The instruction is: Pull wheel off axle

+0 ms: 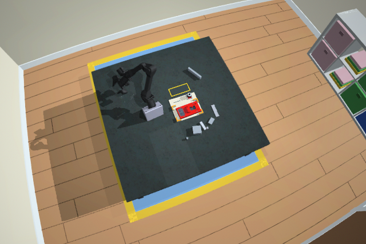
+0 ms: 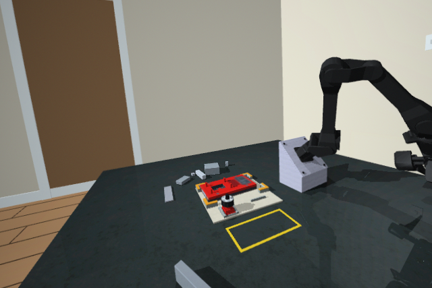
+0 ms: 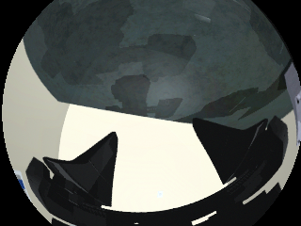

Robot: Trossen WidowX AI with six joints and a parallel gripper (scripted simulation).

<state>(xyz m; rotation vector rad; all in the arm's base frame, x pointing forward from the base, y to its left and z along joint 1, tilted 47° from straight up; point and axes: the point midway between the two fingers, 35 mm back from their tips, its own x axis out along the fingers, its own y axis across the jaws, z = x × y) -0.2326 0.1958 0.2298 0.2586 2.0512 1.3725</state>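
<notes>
The wheel [image 1: 189,95] [image 2: 227,202], dark with a white hub, sits on the upright axle, whose dark tip shows above it. The axle stands on a red foot [image 2: 228,210] at one corner of the cream board [image 1: 174,103] [image 2: 266,202]. The marked area, a yellow rectangle outline [image 1: 180,92] [image 2: 271,238], lies on the dark table beside that board edge and holds nothing. My gripper [image 3: 155,129] [image 1: 117,86] is open and empty, far from the wheel on the arm's other side, above the table near its edge. In the exterior view it is partly cut off at the right.
A red plate [image 1: 187,110] [image 2: 209,192] with short pegs lies on the board between orange corner pieces. The arm stands on a lilac pedestal [image 1: 153,113] [image 2: 290,169] beside the board. A long grey bar [image 1: 194,72] lies beyond the marked area. Several grey blocks lie past the red plate.
</notes>
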